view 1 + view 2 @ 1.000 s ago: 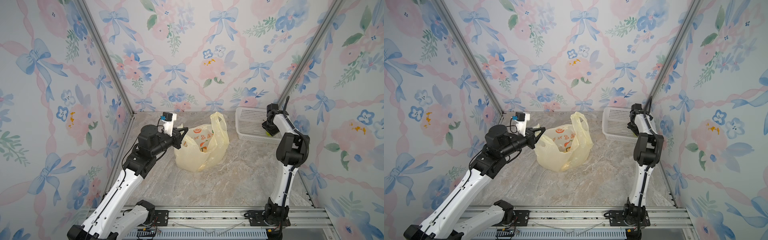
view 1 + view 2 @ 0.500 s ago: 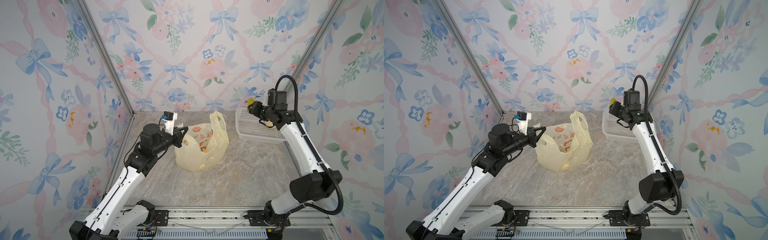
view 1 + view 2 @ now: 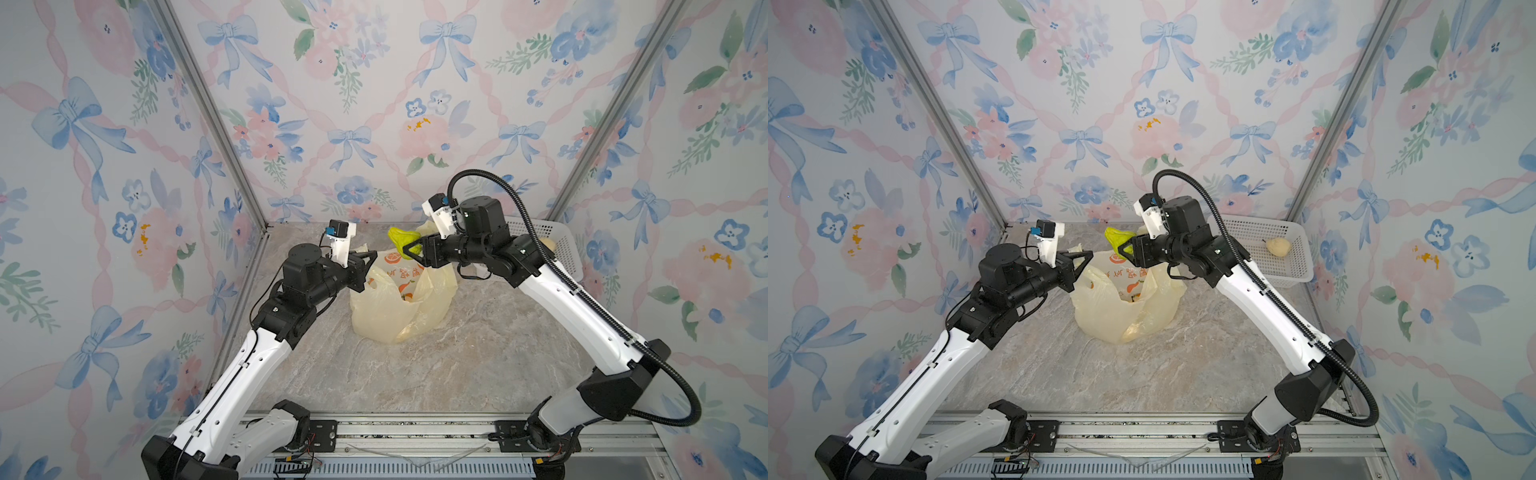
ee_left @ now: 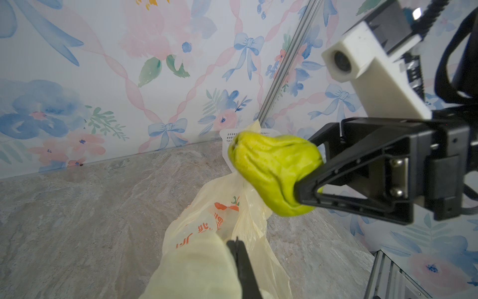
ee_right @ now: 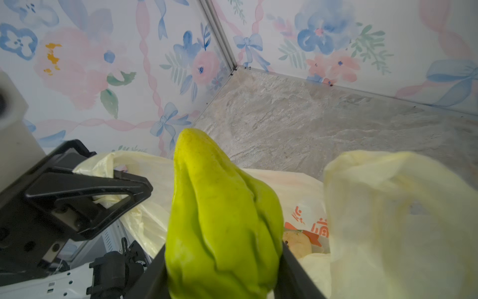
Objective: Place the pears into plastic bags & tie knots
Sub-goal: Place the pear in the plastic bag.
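Gripping green pear [image 3: 402, 241] by its fat end in part-closed right jaws, just over bag [image 3: 386, 307] on bench [image 3: 457, 374] — firm, lumpy, probably light. Pinching left handle [image 4: 196, 269] in shut left jaws — flimsy, slippery; best bunched.

green pear [image 3: 401, 238] — bright yellow-green, faint dark specks on the skin. plastic bag [image 3: 384, 309]: translucent pale yellow, orange fruit print, orange characters. cream pear [image 3: 1278, 247]: pale cream-yellow, dark stem. basket [image 3: 1292, 268]: white, grid of small holes. tabletop [image 3: 415, 374]: grey-beige marble veining. walls [image 3: 353, 104] — white wallpaper, blue bows, crossing pink ribbons, pink and blue flowers, green leaves. left arm [image 3: 245, 374] and right arm [image 3: 582, 320]: white shells, black joints. left gripper [image 3: 372, 253] and right gripper [image 3: 410, 246]: black. front rail [image 3: 415, 432]: silver-grey metal.
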You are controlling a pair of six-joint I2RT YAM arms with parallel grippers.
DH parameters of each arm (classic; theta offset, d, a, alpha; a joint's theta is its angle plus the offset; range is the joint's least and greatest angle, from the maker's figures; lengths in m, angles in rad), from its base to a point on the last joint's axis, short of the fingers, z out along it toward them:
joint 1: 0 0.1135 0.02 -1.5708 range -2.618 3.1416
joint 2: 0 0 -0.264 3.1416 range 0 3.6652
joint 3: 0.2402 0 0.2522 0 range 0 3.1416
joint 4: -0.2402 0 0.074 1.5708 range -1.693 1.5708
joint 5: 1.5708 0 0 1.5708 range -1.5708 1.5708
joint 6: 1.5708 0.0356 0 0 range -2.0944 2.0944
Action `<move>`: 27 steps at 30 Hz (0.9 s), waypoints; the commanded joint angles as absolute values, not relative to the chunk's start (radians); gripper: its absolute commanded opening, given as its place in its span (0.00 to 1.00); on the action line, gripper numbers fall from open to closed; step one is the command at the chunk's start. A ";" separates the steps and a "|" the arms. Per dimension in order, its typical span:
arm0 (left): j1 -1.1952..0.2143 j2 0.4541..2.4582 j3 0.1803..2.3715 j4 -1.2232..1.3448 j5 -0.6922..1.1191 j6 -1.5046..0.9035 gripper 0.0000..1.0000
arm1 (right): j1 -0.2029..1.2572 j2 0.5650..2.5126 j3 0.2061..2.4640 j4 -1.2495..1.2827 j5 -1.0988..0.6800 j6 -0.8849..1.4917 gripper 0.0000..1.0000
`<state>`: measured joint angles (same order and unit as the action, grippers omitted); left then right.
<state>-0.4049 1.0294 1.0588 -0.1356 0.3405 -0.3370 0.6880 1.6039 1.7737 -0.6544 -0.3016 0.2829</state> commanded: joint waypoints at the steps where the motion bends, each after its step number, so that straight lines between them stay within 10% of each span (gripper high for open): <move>1: -0.401 1.020 1.086 -0.122 0.364 -0.313 0.00 | 0.723 1.680 1.755 -0.732 -0.324 0.233 0.49; 11: -0.402 1.008 1.085 -0.118 0.371 -0.319 0.00 | 0.751 1.878 1.721 -0.757 -0.395 0.165 0.53; 15: -0.402 1.004 1.081 -0.116 0.371 -0.317 0.00 | 0.752 1.942 1.793 -0.807 -0.412 0.163 0.69; 27: -0.402 1.003 1.071 -0.116 0.335 -0.321 0.00 | 0.575 1.687 1.739 -0.689 -0.628 0.294 0.78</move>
